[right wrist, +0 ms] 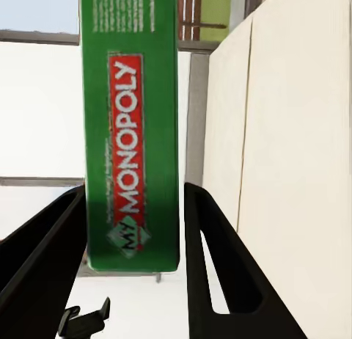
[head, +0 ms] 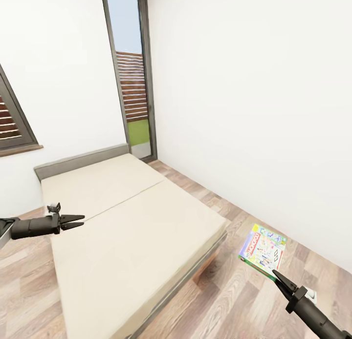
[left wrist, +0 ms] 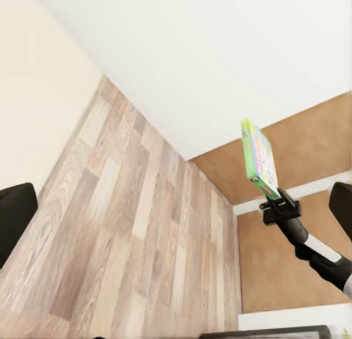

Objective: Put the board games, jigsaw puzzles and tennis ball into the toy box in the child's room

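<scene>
A wood-plank floor [head: 230,285] of pale grey-brown boards runs across the head view from about 8 o'clock round to 4 o'clock. White walls [head: 249,85] rise behind it, one filling the side from 1 to 4 o'clock, another at 10 to 11 o'clock. At 12 o'clock stands a tall narrow glazed door [head: 131,70] in a dark grey frame; through it show blue sky, a brown slatted fence and a strip of green grass. At 9 o'clock a window [head: 12,119] with a dark frame and brown slats sits above a wooden sill. In the left wrist view a brown panelled door [left wrist: 293,229] shows at 4 o'clock.
</scene>
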